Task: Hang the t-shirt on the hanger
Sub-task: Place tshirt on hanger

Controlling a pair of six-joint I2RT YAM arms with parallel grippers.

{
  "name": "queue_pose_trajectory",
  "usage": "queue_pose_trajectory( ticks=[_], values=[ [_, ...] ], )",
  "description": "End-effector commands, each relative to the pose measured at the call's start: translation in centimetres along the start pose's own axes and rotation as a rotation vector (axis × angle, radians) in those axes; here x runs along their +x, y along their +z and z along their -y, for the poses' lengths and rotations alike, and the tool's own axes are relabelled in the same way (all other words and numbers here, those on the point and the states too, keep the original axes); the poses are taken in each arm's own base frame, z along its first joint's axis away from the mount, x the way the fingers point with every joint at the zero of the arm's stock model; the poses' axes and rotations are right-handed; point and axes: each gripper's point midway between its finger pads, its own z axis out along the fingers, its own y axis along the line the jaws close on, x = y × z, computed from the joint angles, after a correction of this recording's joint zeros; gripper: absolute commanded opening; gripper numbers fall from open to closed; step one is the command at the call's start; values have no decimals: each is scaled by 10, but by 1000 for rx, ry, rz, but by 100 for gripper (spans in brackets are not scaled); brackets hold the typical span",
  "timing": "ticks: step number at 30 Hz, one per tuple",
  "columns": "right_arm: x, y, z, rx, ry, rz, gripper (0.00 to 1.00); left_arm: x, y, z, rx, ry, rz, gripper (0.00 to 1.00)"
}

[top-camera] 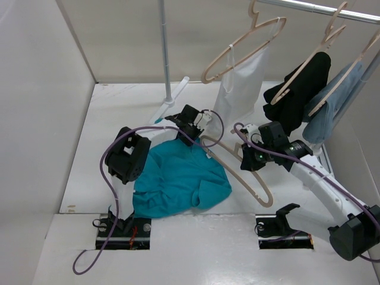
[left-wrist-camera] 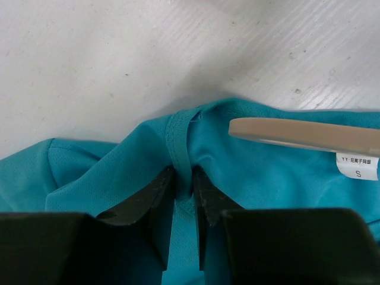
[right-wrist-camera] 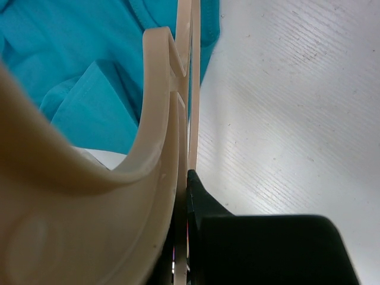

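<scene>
1. The left end effector (left-wrist-camera: pixel 183 181) has its two black fingers pressed together on a raised, seamed fold of the teal short-sleeved cotton t-shirt (top-camera: pixel 178 178). In the left wrist view the fold stands up between the fingertips.
2. The right end effector (top-camera: pixel 254 157) is clamped on the pale beige plastic clothes hanger (right-wrist-camera: pixel 157 113) near its hook. The right wrist view shows one black finger (right-wrist-camera: pixel 199 202) flat against the plastic. The other finger is hidden behind the hanger.
3. The t-shirt lies crumpled on the white counter (top-camera: pixel 119 113) between the two arms, nearer the left one. Its bulk spreads toward the near edge.
4. The hanger sits to the right of the t-shirt. One curved shoulder reaches toward the left end effector, and the other points toward the near edge.
5. In the left wrist view, the tip of the hanger lies across the teal fabric just above the small white neck label (left-wrist-camera: pixel 357 166). Whether it is inside the neck opening cannot be told.
6. On the metal rail (top-camera: pixel 323 9) at the back hang three alike hangers. They carry a white sleeveless top (top-camera: pixel 243 83), a black garment (top-camera: pixel 300 89) and a pale blue garment (top-camera: pixel 335 107).
</scene>
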Motion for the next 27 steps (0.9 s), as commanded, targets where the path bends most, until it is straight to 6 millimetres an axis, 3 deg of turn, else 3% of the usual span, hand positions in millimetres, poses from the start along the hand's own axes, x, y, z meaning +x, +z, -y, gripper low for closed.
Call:
queue_pose_trajectory(
  ticks=[1, 6, 9, 11, 14, 19, 22, 23, 27],
  values=[
    [-17, -9, -8, -10, -27, 61, 0, -16, -22, -3, -9, 10, 45, 15],
    [-19, -9, -7, -1, -30, 70, 0, -21, -35, -3, -18, 1, 67, 18],
    [-18, -8, -9, -7, -37, 67, 0, -15, -36, -2, -13, -1, 45, 31],
    [-21, -9, -12, -13, -48, 73, 0, -14, -36, -5, -10, -9, 46, 32],
    [-20, -9, -15, -19, -55, 71, 0, -12, -38, -8, -15, -26, 46, 18],
    [-19, -11, -14, -10, -55, 73, 0, -2, -28, -5, 4, -17, 14, 8],
    [-19, -11, -14, -6, -61, 71, 0, -5, -30, 2, 46, -17, 23, 20],
    [-20, -13, -15, -6, -64, 79, 0, -2, -28, 3, 47, -17, 22, 30],
    [-22, -14, -18, -12, -74, 86, 0, -7, -29, 5, 56, -14, 49, 34]
  ],
)
